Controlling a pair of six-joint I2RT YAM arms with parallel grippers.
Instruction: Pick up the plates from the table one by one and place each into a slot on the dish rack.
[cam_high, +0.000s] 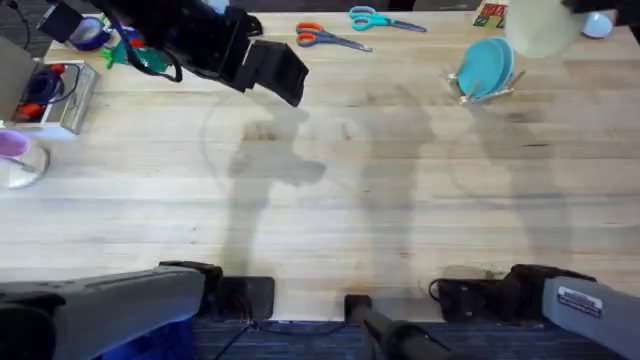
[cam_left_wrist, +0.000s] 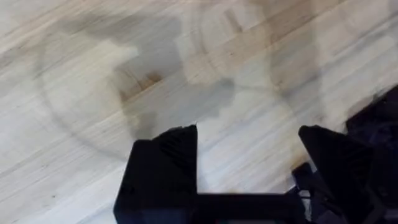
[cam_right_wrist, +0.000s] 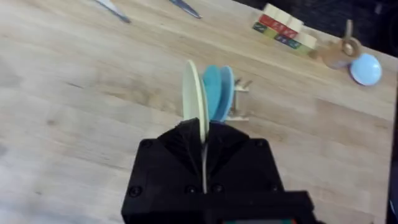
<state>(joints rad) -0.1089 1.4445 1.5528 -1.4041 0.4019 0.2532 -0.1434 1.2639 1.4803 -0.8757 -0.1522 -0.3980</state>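
Yellow plate (cam_right_wrist: 194, 99) pinched on edge in R gripper (cam_right_wrist: 204, 144), above dish rack (cam_right_wrist: 239, 99).
Blue plate (cam_high: 488, 68) upright in rack near table (cam_high: 330, 190) far right edge. L gripper (cam_left_wrist: 249, 155) open, nothing held, over bare wood near far edge, left of centre. Scissors (cam_high: 330, 38) at far edge.

From above, the pale yellow round plastic plate (cam_high: 540, 28) is a large blur just beside the small wooden dowel dish rack (cam_high: 478, 92), and the frame's top edge cuts it off. The light blue round plastic plates (cam_high: 487, 66) hide most of that rack. In the right wrist view the right tool (cam_right_wrist: 204, 140) covers the yellow plate's lower rim.
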